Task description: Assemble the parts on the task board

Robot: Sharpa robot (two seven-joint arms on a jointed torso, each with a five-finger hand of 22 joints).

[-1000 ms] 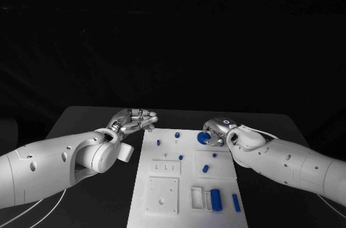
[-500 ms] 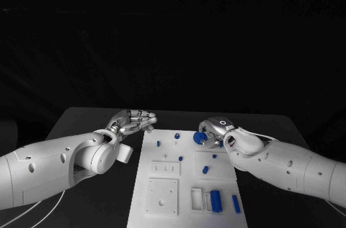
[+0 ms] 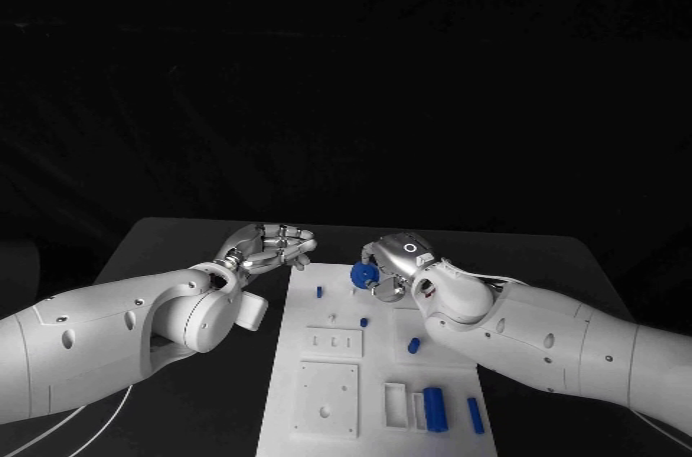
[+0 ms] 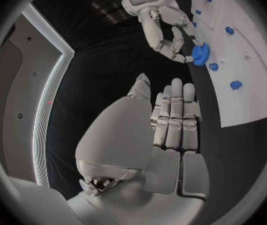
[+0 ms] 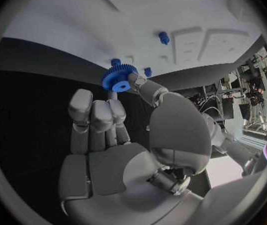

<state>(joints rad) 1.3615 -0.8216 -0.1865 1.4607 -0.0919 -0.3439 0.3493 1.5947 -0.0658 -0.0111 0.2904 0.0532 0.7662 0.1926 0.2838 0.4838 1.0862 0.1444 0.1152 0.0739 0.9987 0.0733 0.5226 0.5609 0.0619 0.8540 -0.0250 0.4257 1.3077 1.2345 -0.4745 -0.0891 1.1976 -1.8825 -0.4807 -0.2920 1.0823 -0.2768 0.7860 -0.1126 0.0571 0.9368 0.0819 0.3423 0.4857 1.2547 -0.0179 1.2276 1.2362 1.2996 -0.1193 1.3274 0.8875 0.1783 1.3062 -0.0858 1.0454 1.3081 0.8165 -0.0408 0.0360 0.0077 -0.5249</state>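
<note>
A white board (image 3: 378, 377) lies lengthwise on a dark surface (image 3: 173, 239), between two white robot arms. The right robot hand (image 3: 392, 267) hovers over the far end of the board and pinches a blue gear (image 3: 365, 274) between thumb and a fingertip, lifted clear of the board; its other fingers are curled in close together. In the right wrist view the gear (image 5: 117, 78) sits at the fingertips, with a small blue peg (image 5: 164, 37) standing on the board beyond it and two smaller blue studs just beside the gear.

The left robot hand (image 3: 268, 245) hangs just off the board's far left corner, over the bare surface, near the right robot hand but apart from it. Its fingers are curled in side by side and hold nothing; the left wrist view shows the same, with the right robot hand and gear (image 4: 200, 53) ahead of the fingertips.

On the board below the right robot hand lie a few small blue pieces. Nearer the robot are raised white blocks (image 3: 333, 340), a blue cylinder (image 3: 433, 408) and a thin blue bar (image 3: 476, 415) side by side. The right forearm covers the board's right edge.
</note>
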